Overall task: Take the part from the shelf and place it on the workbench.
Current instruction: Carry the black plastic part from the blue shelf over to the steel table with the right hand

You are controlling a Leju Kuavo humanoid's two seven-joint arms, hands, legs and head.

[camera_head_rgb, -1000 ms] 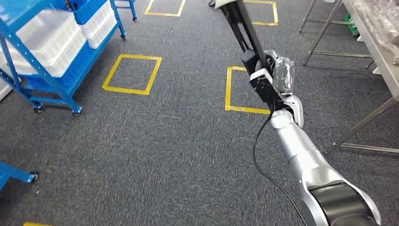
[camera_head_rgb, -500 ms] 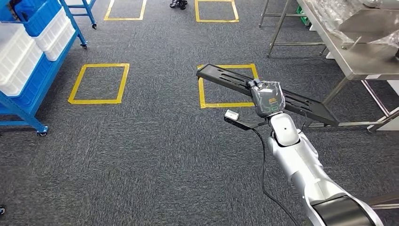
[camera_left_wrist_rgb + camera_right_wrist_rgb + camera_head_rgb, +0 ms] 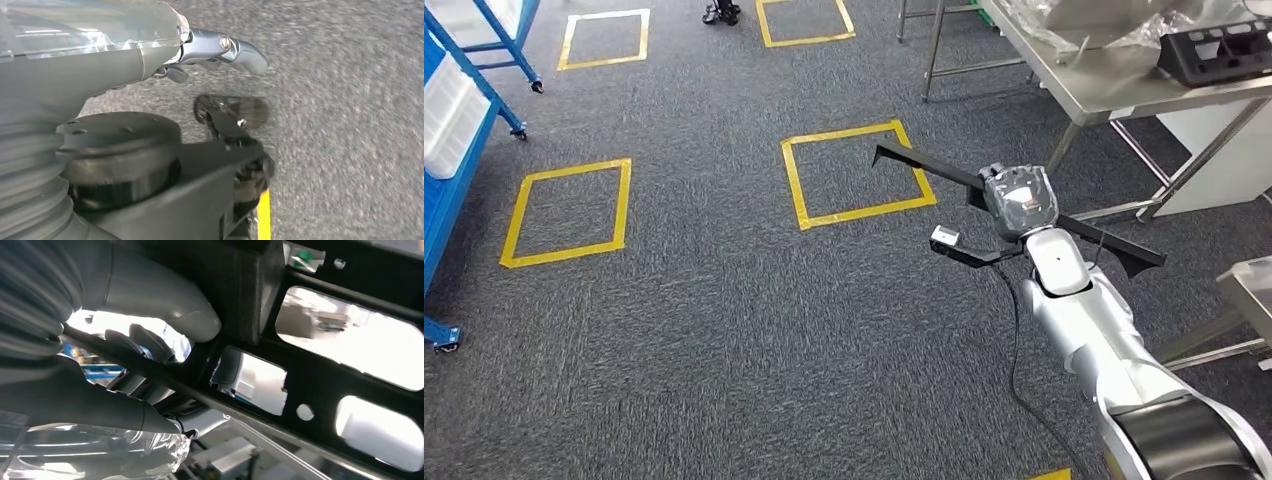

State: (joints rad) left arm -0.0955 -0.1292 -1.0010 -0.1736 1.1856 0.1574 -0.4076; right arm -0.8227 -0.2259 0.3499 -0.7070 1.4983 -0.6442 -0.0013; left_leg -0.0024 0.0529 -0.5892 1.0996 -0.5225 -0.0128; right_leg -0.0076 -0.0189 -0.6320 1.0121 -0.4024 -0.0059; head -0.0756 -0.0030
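My right hand (image 3: 1021, 200), wrapped in clear plastic, grips a long flat black part (image 3: 921, 167) with slotted openings. The part lies nearly level and crosswise above the grey carpet, sticking out on both sides of the hand. In the right wrist view the grey thumb (image 3: 167, 307) presses on the black part (image 3: 320, 367) and the dark fingers curl under its rail. The steel workbench (image 3: 1104, 95) stands ahead at the right, apart from the part. My left hand (image 3: 220, 47) hangs over the carpet with a finger stretched out and nothing in it.
A black moulded piece (image 3: 1214, 50) and crumpled plastic wrap (image 3: 1104, 20) lie on the workbench. A blue shelf rack (image 3: 454, 110) with white bins stands far left. Yellow tape squares (image 3: 856, 172) mark the carpet. A second steel table corner (image 3: 1249, 280) is near right.
The whole view has swung right, so the shelf slid off to the left and the workbench came closer. The part went from pointing up and away to lying crosswise.
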